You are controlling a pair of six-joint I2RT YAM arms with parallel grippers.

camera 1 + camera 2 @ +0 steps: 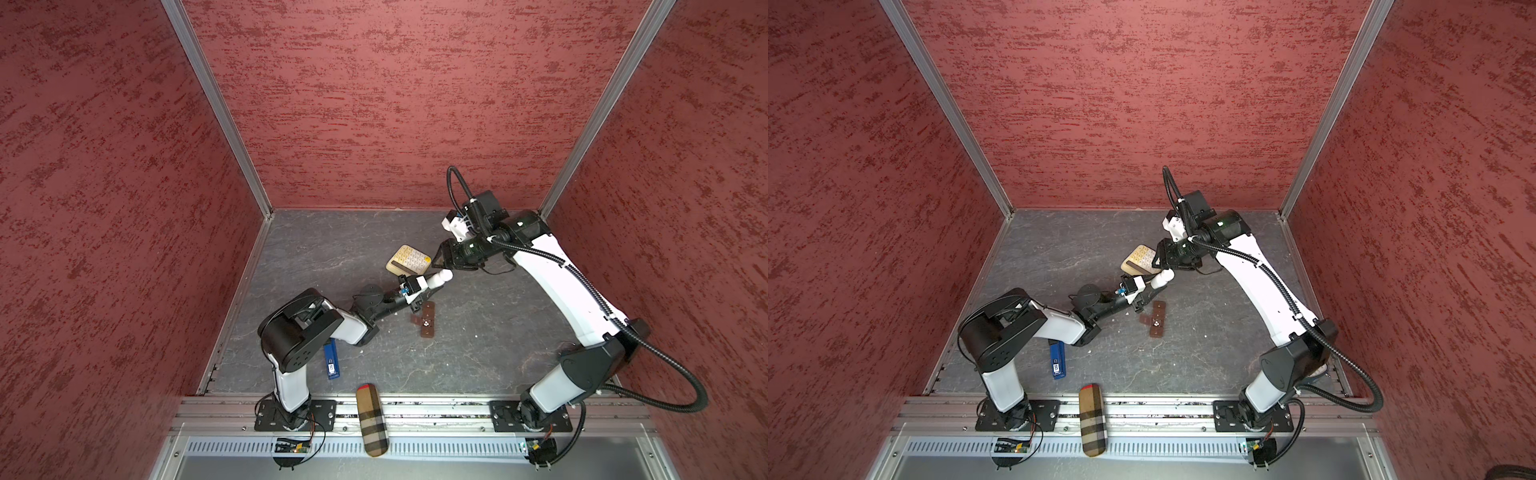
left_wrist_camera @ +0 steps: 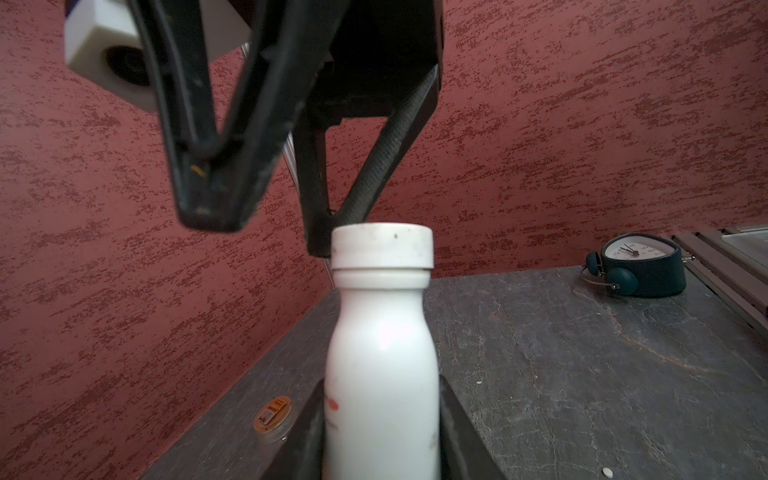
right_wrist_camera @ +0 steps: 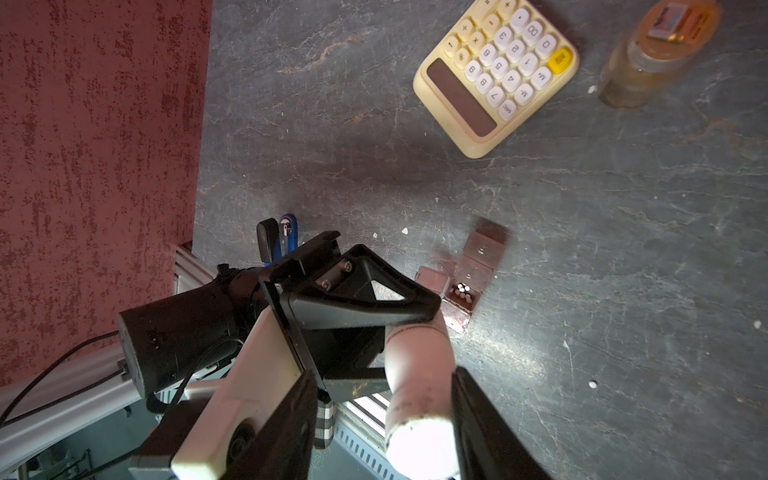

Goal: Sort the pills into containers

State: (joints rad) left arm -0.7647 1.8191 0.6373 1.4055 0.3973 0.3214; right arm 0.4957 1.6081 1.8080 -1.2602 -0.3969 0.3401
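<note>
The left gripper (image 2: 382, 415) is clamped on the body of the small white plastic bottle (image 2: 382, 353). It holds the bottle clear of the grey stone-patterned table (image 1: 332, 249), presumably so the other arm can work on its white screw cap (image 2: 382, 247). The right gripper (image 3: 382, 399) reaches down to it at a slant, jaws apart and straddling the cap end. 1 finger looks to sit against the cap's side while the other stands off, so I judge the grasp not yet made. The bottle's long axis runs along the left gripper's reach, with the cap pointing away from the left arm toward the right gripper. In both top views it is far from upright.

The containers (image 1: 428, 319), a long, flat, dark brown plastic strip box, lie on the table just beside the held bottle, between the 2 arms. Their long axis runs from the robot's side toward the back wall, a little skewed. 1 compartment near the middle has its lid flipped open sideways and holds several small white pills (image 3: 462, 289). A few more loose pills (image 3: 593, 384) lie on the table. The open compartment sits close by the bottle, likely so pills can be tipped straight in once the cap is off.
</note>
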